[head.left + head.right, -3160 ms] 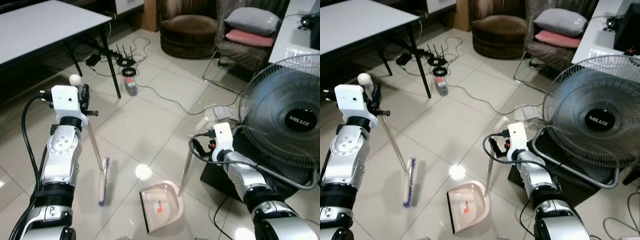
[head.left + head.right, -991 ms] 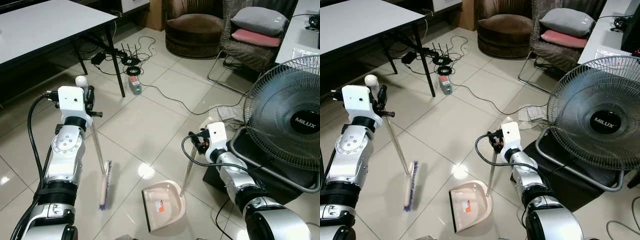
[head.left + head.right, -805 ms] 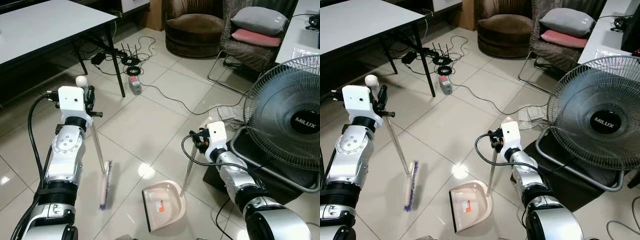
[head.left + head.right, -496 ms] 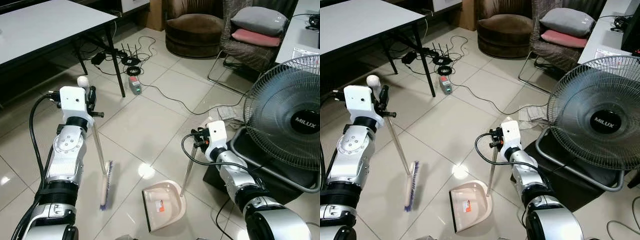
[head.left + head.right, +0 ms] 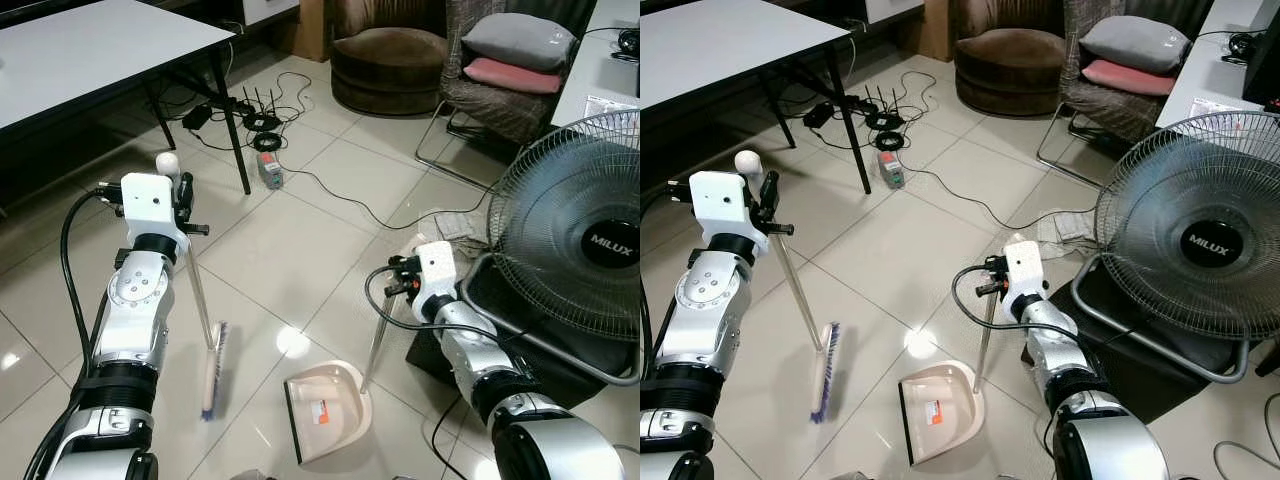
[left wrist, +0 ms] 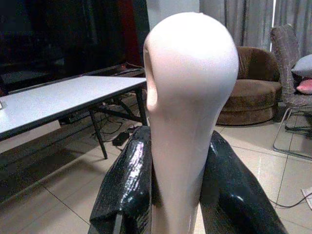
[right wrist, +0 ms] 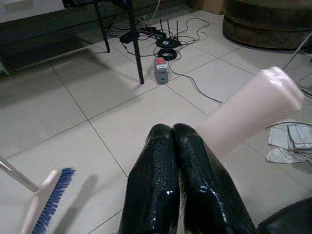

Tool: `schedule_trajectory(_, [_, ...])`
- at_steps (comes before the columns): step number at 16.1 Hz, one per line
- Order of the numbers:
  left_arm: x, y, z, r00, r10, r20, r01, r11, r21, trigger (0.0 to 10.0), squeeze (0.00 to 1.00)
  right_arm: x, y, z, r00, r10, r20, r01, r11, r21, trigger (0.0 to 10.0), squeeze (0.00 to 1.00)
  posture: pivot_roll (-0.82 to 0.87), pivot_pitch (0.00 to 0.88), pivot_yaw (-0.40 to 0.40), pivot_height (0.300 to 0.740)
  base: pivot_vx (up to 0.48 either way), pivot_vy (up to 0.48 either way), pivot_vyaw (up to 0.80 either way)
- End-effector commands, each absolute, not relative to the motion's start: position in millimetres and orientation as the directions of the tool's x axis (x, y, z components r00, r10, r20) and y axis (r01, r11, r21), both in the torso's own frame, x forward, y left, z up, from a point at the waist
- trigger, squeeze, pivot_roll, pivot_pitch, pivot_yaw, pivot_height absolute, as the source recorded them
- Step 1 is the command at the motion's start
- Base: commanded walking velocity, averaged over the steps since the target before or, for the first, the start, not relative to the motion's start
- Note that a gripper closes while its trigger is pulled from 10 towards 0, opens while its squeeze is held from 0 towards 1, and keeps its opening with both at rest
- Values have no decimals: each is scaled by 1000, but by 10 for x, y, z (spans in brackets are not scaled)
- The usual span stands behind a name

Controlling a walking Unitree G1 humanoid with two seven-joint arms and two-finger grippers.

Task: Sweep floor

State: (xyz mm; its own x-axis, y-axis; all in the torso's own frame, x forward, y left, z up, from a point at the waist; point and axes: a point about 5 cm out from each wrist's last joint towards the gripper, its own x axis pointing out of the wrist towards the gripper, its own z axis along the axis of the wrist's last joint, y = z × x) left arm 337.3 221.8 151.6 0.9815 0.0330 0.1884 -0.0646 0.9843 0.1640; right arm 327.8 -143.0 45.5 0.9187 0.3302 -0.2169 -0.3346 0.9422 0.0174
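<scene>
A broom with a thin metal handle [image 5: 196, 290] rests its pink head with blue bristles [image 5: 211, 369] on the tiled floor. My left gripper [image 5: 182, 193] is shut on the handle just under its white knob [image 6: 187, 73], black fingers [image 6: 124, 185] on both sides. To the right, a pink dustpan [image 5: 326, 407] lies on the floor with a small orange-marked scrap [image 5: 321, 409] in it. Its metal pole [image 5: 376, 335] rises behind my right gripper [image 5: 401, 283], which is shut on nothing.
A standing fan [image 5: 590, 235] on a black base is close on the right. A grey table [image 5: 90, 45] stands at the back left, with cables and a power strip [image 5: 267, 170] by its leg. Crumpled papers [image 5: 452, 222], a brown pouf [image 5: 385, 55] and a wicker chair [image 5: 505, 60] lie beyond.
The camera shifted after the oldest frames. Over the last second my left arm and the broom have edged slightly right; the dustpan and right arm have barely moved.
</scene>
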Motion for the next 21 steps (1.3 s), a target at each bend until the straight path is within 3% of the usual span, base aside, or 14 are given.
schedule_trajectory(1, [3382, 2201, 1562, 978, 16, 206, -54, 982, 180, 10000, 0, 3322, -1468, 498, 924, 316, -214, -318, 948, 28, 0, 0, -76, 0, 56, 740, 0, 0, 0])
schedule_trajectory(12, [3425, 2190, 1575, 979, 6, 203, -43, 983, 180, 10000, 0, 3323, -1709, 677, 939, 337, -63, -332, 939, 88, 0, 0, -95, 0, 83, 740, 0, 0, 0])
schedule_trajectory(13, [3433, 2192, 1577, 979, 4, 202, -42, 983, 181, 10000, 0, 3365, -1809, 758, 963, 266, -44, -264, 963, 49, 9882, 0, -98, 0, 86, 740, 0, 0, 0])
schedule_trajectory(14, [3438, 2195, 1578, 980, 4, 201, -41, 983, 180, 10000, 0, 3386, -1896, 798, 976, 213, -36, -211, 976, 45, 10000, 212, -100, 0, 89, 740, 0, 0, 0])
schedule_trajectory(15, [3442, 2200, 1578, 980, 4, 201, -41, 983, 179, 10000, 0, 3395, -1966, 824, 983, 183, -28, -181, 982, 58, 10000, 1000, -101, 0, 90, 740, 0, 0, 0])
schedule_trajectory(17, [3449, 2215, 1582, 979, 8, 201, -44, 983, 176, 10000, 0, 3397, -2067, 855, 985, 172, -29, -169, 982, 79, 10000, 1000, -100, 0, 89, 740, 0, 0, 0])
schedule_trajectory(21, [3435, 2266, 1583, 978, 27, 206, -63, 983, 173, 10000, 0, 3315, -2018, 767, 952, 283, -112, -277, 958, 72, 10000, 1000, -96, 0, 72, 740, 0, 0, 0])
